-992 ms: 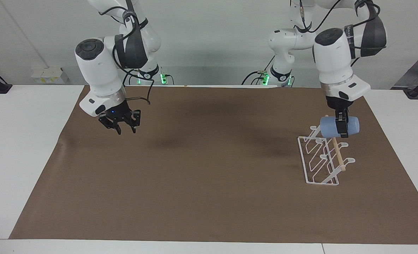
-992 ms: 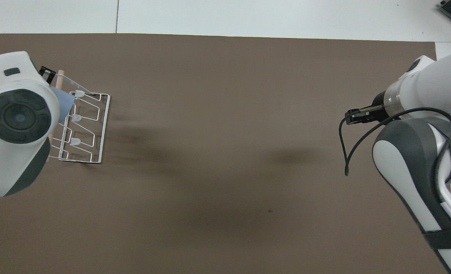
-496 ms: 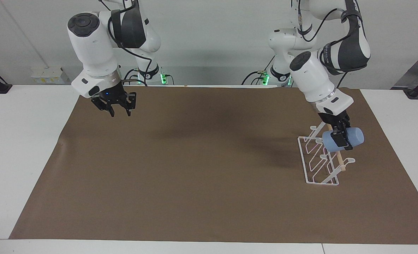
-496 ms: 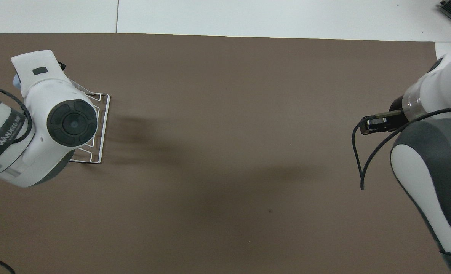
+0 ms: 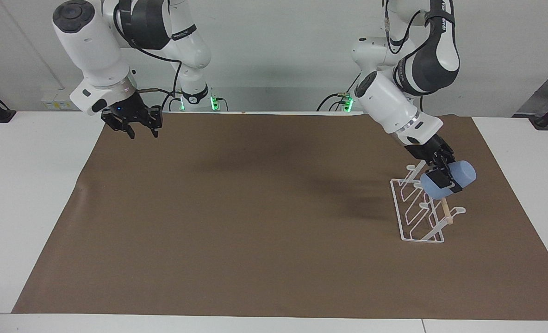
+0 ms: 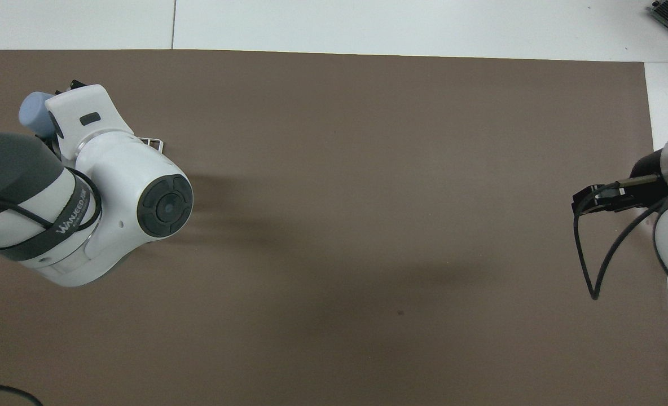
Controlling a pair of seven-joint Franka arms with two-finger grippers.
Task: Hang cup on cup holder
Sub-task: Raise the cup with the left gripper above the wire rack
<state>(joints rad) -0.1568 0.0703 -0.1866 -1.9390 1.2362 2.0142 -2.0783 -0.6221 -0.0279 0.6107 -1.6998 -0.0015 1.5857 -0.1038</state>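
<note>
The light-blue cup [image 5: 463, 175] lies tilted on its side in my left gripper [image 5: 444, 179], which is shut on it. It hangs over the upper end of the white wire cup holder [image 5: 417, 217], right at the wooden dowel [image 5: 446, 210]; I cannot tell whether a prong is inside it. From overhead, the cup [image 6: 34, 110] peeks out beside the left wrist, and only a corner of the cup holder [image 6: 154, 144] shows. My right gripper [image 5: 142, 134] waits open and empty, raised over the mat's edge at the right arm's end.
A brown mat [image 5: 255, 222] covers most of the white table [image 5: 28, 194]. The left arm's forearm hides most of the rack from overhead. A black cable [image 6: 588, 270] loops from the right wrist.
The left arm has turned its gripper over the rack, tilting the cup at about the same height. The right gripper has risen and drawn back toward its own base.
</note>
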